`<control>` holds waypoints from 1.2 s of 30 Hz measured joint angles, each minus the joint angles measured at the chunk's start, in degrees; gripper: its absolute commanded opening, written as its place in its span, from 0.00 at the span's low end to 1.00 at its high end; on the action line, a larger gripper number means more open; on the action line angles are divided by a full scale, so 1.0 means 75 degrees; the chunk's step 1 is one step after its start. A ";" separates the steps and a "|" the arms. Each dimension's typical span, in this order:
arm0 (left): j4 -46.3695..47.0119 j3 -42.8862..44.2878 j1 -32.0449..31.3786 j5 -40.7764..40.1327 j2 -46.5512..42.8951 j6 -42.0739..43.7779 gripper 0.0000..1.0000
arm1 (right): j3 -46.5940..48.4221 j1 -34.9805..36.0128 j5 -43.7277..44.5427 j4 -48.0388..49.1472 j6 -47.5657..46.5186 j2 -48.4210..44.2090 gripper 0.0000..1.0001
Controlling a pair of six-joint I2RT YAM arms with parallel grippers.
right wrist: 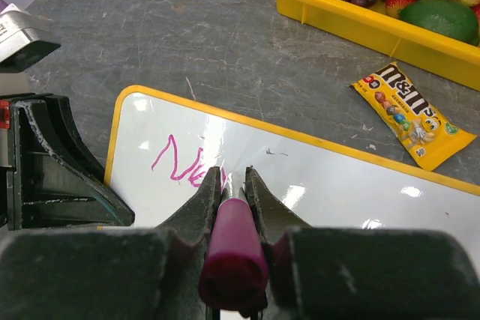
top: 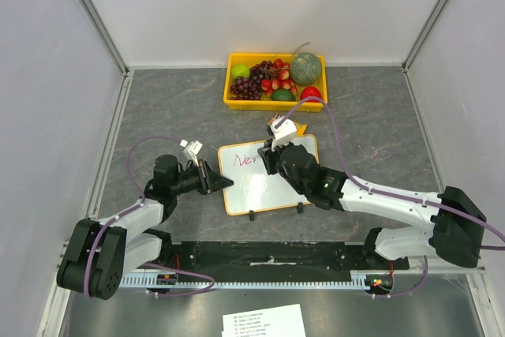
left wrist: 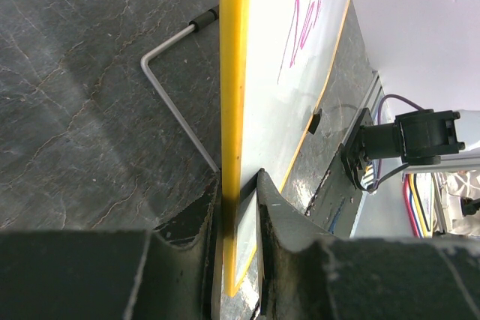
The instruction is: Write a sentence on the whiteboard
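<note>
Lying nearest, well behind both pincers, is one printed paper sheet (top: 264,323), likely the text to copy; ahead of it two pincers work one whiteboard (top: 272,191); the left pincer (left wrist: 240,185) is clamped on the board's left frame edge, apparently to stop it sliding under the pen; the right pincer (right wrist: 232,177) is closed tight around one pink marker (right wrist: 232,260), whose tip meets the board directly ahead of the fingers; the sentence (right wrist: 184,166), one word barely begun, sits just left of that tip; beyond the right pincer lie one M&M's packet (right wrist: 409,114) and, farther off, one yellow fruit tray (right wrist: 337,16).
</note>
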 measured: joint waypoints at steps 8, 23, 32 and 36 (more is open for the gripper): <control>0.0000 0.0000 0.0000 0.0009 0.0000 0.0000 0.02 | 0.0108 -0.0003 0.0117 -0.0108 -0.0058 0.0032 0.00; -0.0003 0.0000 0.0000 -0.0015 0.0003 0.0000 0.02 | -0.0184 -0.0012 -0.0050 -0.0114 0.0099 -0.0175 0.00; -0.0006 0.0000 0.0000 -0.0017 0.0003 0.0000 0.02 | -0.0201 -0.0012 -0.0015 -0.0114 0.0146 -0.0184 0.00; -0.0003 0.0000 0.0000 -0.0017 0.0003 0.0000 0.02 | -0.0201 -0.0012 0.0029 -0.0114 0.0143 -0.0184 0.00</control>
